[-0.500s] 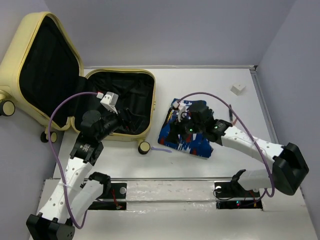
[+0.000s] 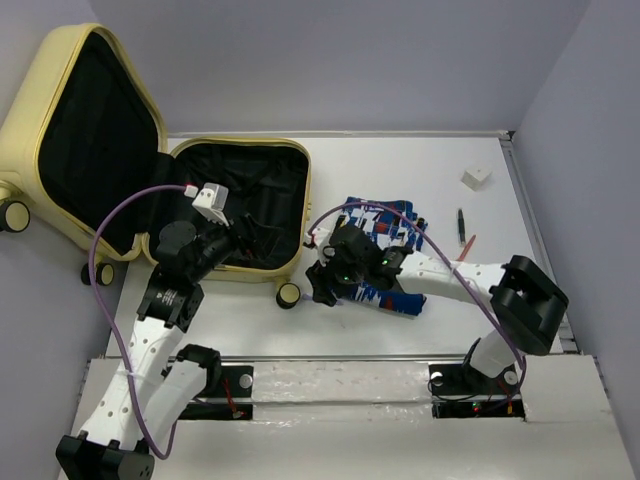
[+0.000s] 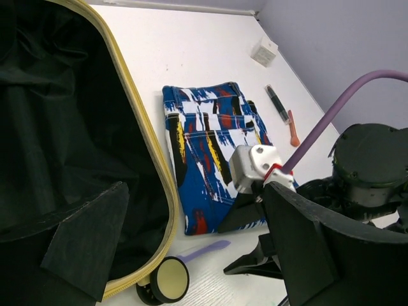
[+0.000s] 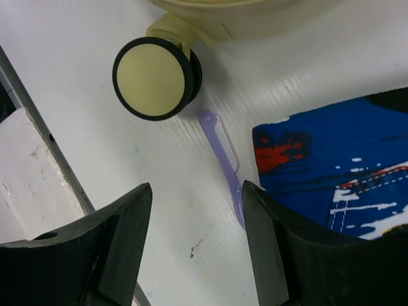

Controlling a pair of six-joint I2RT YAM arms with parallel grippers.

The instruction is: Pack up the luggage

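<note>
The suitcase (image 2: 25, 160) lies open at the table's 10 o'clock, its raised lid cut off at the left edge of the top view. The left gripper (image 3: 194, 191) hangs over its near rim, fingers apart and empty. The right gripper (image 4: 194, 210), also spread, hovers at 9 o'clock of the folded jeans (image 3: 204, 134), where a purple stick (image 4: 223, 150) beside the wheel (image 4: 154, 78) lies clear of them.

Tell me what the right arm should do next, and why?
Probably lower the right fingers straight down and close them on the thin purple stick. They hang open above the table with the stick lying between them, beside the folded patterned jeans and the luggage wheel.
</note>
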